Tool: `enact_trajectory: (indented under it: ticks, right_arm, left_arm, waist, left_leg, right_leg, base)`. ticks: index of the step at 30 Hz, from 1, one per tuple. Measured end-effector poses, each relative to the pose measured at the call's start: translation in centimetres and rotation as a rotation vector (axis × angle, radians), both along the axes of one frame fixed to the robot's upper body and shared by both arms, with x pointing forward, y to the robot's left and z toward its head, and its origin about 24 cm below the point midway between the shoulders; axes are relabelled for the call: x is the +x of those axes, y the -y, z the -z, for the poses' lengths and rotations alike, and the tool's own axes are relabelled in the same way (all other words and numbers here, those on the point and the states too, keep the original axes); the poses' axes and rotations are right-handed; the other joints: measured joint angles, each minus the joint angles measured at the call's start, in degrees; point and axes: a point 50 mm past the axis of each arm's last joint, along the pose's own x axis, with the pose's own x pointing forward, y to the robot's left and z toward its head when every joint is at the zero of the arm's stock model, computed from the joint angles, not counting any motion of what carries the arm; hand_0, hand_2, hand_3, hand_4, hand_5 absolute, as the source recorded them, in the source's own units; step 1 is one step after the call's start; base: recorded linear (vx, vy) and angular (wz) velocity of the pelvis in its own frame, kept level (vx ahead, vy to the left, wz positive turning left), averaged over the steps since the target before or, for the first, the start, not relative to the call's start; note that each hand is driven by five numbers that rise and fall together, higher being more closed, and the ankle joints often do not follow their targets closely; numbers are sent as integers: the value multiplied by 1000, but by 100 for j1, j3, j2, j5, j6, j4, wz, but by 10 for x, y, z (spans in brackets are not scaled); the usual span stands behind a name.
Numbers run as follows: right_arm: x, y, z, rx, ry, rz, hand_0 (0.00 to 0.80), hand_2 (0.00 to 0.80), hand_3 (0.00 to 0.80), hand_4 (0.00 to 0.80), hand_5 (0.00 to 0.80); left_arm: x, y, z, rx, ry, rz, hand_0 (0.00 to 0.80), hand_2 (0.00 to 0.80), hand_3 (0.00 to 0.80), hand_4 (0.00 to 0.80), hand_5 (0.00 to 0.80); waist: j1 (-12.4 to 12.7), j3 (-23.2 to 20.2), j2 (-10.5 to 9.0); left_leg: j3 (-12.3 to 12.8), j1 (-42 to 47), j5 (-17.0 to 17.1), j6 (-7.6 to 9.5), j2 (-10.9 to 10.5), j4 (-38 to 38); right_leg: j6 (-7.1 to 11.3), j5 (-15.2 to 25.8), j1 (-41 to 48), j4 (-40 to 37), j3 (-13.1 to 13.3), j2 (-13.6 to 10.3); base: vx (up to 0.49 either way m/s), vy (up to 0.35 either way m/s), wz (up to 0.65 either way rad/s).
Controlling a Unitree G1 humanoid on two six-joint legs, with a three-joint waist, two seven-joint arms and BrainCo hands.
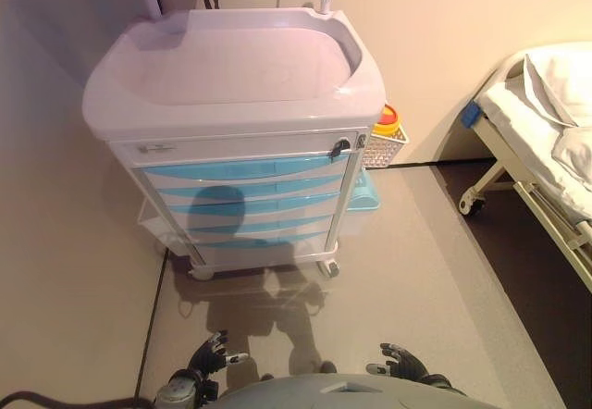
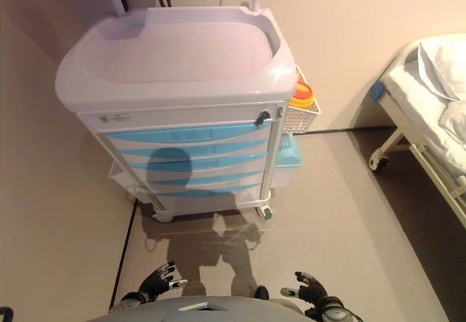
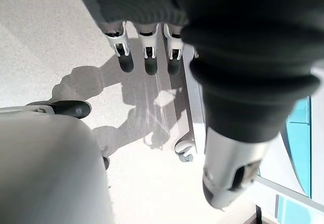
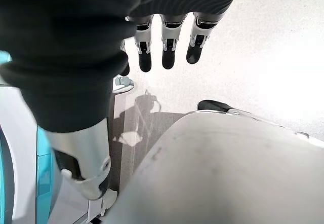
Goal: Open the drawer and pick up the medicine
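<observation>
Item: white wheeled medical cart (image 1: 231,67) with a stack of light-blue plastic drawers (image 1: 245,170), all sitting closed; the medicine is not showing in any view, presumably inside.

Left hand (image 1: 211,353): hanging low and near, fingers relaxed and straight, holding nothing.

Right hand (image 1: 400,363): likewise low, fingers loose and empty.

Both are waiting well apart from the cart. You are starting with the reach: raise one hand to a drawer front, hook its blue lip squarely, and pull straight toward you so the cart is not rolling.
</observation>
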Motion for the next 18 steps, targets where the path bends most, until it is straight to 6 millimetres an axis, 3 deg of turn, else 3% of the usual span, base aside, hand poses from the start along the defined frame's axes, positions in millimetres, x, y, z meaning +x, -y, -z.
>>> enact_trajectory:
  ticks: [18]
  right_arm:
    - [-1, 0, 0, 1, -3, 0, 0, 0, 0, 0, 0]
  left_arm:
    - [0, -1, -1, -10, 14, -12, 0, 0, 0, 0, 0]
  waist:
    - [1, 10, -19]
  left_leg:
    - [0, -1, 0, 0, 0, -1]
  right_leg:
    - [2, -1, 1, 0, -1, 0]
  base:
    - [0, 0, 0]
